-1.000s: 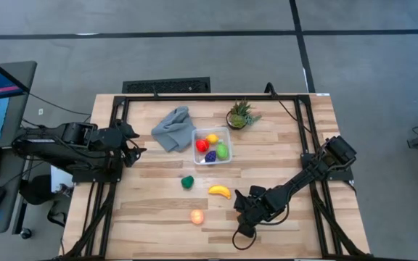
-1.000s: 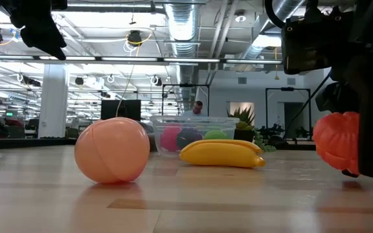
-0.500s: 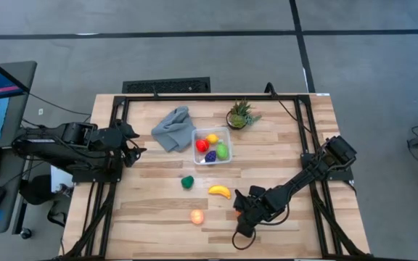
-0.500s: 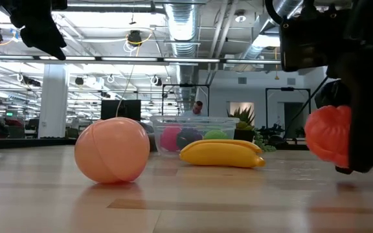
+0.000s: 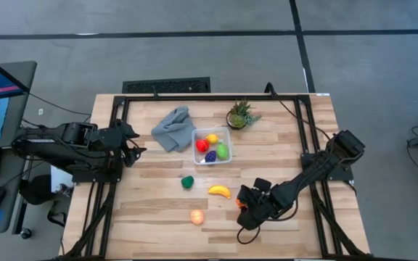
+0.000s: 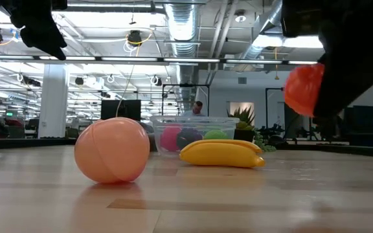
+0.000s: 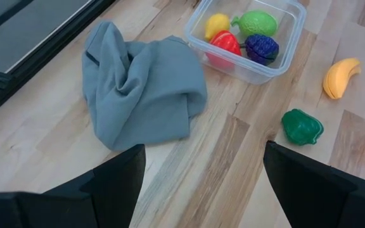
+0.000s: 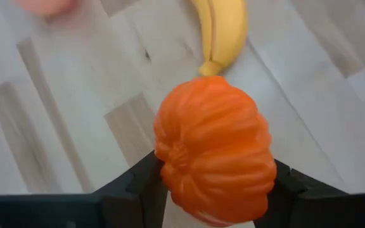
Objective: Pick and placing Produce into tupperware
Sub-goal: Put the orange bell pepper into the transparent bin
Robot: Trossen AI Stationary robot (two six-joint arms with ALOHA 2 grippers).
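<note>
Orange pumpkin (image 8: 214, 149) clamped in right gripper (image 5: 247, 210), lifted clear of table (image 5: 296, 156) near banana (image 5: 219, 191) | tupperware (image 5: 212, 147) mid-table, holding red, yellow, green, purple pieces | left gripper (image 5: 133, 142) parked at left edge, fingers apart, empty

Overhead, table-level, perhaps two wrist-close
</note>
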